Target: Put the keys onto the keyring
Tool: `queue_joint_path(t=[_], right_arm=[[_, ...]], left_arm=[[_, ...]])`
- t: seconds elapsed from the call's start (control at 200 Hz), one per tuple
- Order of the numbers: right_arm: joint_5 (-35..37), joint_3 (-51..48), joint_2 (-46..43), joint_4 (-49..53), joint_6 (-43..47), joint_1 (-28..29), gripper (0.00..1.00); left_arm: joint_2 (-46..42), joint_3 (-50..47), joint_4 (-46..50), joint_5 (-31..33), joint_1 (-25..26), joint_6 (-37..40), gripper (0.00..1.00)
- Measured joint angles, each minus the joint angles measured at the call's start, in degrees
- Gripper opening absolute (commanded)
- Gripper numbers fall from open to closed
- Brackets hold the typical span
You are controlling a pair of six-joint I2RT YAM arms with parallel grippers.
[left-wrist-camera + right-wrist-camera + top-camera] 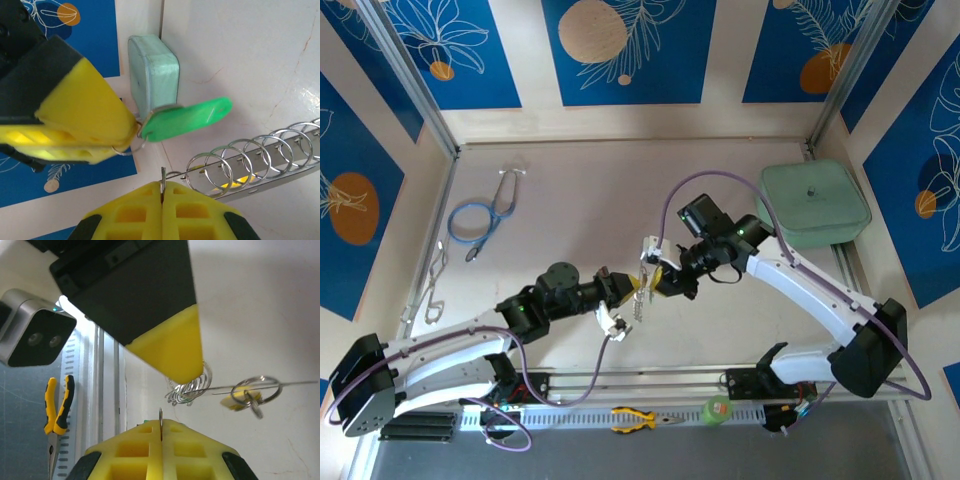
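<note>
Both grippers meet above the middle of the table. My left gripper (628,287) (163,184) is shut on a thin metal ring of the keyring (260,152), whose row of silver rings (190,390) runs off to the right. My right gripper (658,280) (161,424) is shut on the small split ring of the green key (192,119), which hangs just beside the right fingertips. The right gripper's yellow fingers (75,125) show at the left of the left wrist view. The yellow key (237,401) dangles from the keyring on its own ring.
A teal lidded box (813,203) stands at the back right. A blue stethoscope (480,215) and wire clips (432,290) lie at the left. Yellow-handled pliers (635,420) and a green tape roll (717,409) rest on the near rail.
</note>
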State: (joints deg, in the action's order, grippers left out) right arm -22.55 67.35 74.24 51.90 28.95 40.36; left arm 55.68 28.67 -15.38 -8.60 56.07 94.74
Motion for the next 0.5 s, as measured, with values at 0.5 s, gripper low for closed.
queue_joint_path(t=[0.5], right_arm=[[2.5, 1.1, 2.4, 0.2, -2.6, 0.9, 0.00]], left_arm=[[0.4, 0.4, 0.6, 1.5, 1.3, 2.9, 0.00]])
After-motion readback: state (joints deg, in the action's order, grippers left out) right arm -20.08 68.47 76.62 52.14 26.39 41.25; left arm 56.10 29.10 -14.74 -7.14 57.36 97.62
